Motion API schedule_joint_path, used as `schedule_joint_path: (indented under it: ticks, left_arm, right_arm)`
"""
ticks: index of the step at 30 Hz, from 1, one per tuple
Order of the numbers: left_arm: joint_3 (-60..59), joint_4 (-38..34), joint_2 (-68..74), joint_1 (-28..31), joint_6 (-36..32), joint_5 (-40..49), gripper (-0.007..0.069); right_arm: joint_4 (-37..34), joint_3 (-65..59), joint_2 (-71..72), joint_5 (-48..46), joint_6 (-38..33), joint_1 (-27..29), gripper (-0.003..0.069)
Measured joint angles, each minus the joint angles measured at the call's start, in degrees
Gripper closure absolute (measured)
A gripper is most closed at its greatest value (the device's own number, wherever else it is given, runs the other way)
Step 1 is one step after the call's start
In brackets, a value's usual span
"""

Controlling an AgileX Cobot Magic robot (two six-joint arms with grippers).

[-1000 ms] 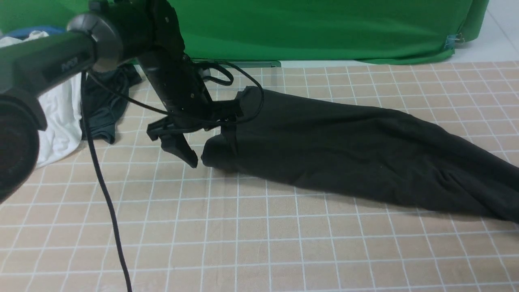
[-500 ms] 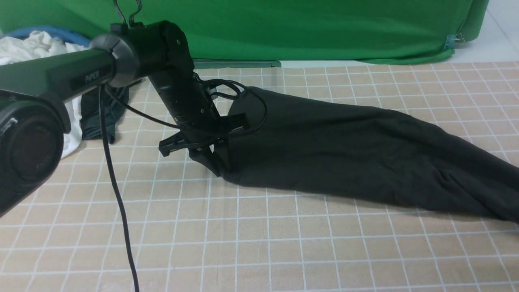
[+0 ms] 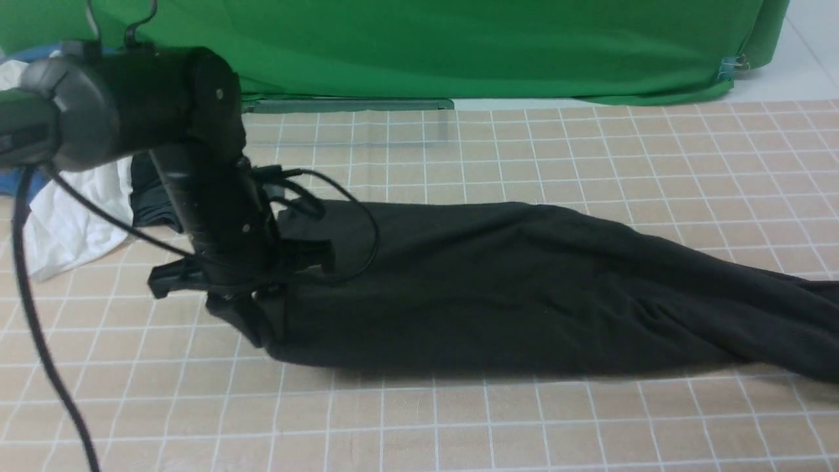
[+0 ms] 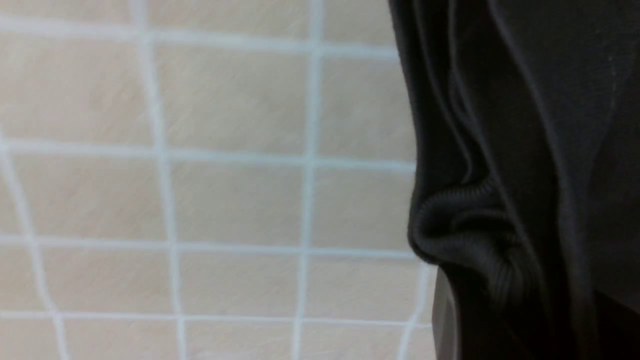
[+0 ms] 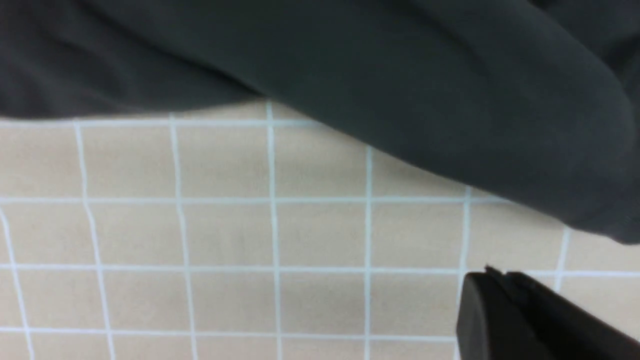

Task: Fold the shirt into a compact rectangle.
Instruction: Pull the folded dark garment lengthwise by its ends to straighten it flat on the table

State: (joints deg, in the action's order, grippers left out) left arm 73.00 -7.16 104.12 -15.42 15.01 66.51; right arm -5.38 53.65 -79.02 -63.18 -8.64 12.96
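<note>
Left gripper (image 3: 248,322) fingers are seen clamped in a pinch on the ribbed collar (image 4: 465,235) at the left end of the shirt (image 3: 511,288), where the fabric is bunched into folds. Right gripper (image 5: 530,320) fingers are pressed together, near the shirt's edge but apart from it. The shirt is black, gathered lengthwise into a long, narrow, wrinkled band, and is laid across the tan checked mat (image 3: 459,419) from the left fingers to the front view's right edge. A white garment (image 3: 65,223) and dark grey garment (image 3: 147,196) are noted far left.
</note>
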Motion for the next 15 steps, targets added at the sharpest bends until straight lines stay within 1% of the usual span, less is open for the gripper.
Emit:
schedule_joint_path:
  ticks: [3, 4, 5, 6, 7, 8, 10, 11, 15]
  left_arm:
    - [-3.66, 0.61, -1.76, 0.04, 0.66, -2.21, 0.0532]
    - [-5.13, 0.85, -2.08, 0.06, 0.80, -3.11, 0.0532]
    - [-5.13, 0.85, -2.08, 0.06, 0.87, -3.11, 0.0532]
    - [-5.75, 1.10, -2.15, 0.06, 1.13, -3.64, 0.0532]
    - [-5.82, 1.19, -2.15, 0.06, 1.19, -3.77, 0.0532]
    - [-5.93, 1.55, -2.15, 0.06, 1.27, -4.47, 0.0532]
    - [-5.93, 1.80, -2.15, 0.06, 1.27, -5.23, 0.0532]
    - [-6.00, 2.01, -2.19, 0.06, 1.27, -5.62, 0.0532]
    - [-6.23, 2.21, -2.19, 0.06, 1.09, -6.45, 0.0532]
  right_arm:
    - [0.49, -2.98, 0.08, 3.84, 0.10, 0.00, 0.0531]
    - [1.66, -4.56, -0.25, 6.66, 0.39, 0.00, 0.0457]
    - [1.84, -4.68, -0.32, 6.95, 0.49, 0.00, 0.0447]
    - [3.05, -5.21, -0.81, 8.62, 0.55, 0.00, 0.0376]
    - [3.65, -5.28, -1.24, 9.24, 0.55, 0.00, 0.0337]
    - [4.65, -5.40, -2.22, 10.07, 0.55, 0.00, 0.0279]
    - [5.88, -5.40, -3.66, 11.05, 0.55, 0.00, 0.0226]
    - [6.53, -5.40, -4.51, 11.63, 0.55, 0.00, 0.0211]
    - [9.71, -5.40, -7.48, 11.78, 2.59, 0.00, 0.0186]
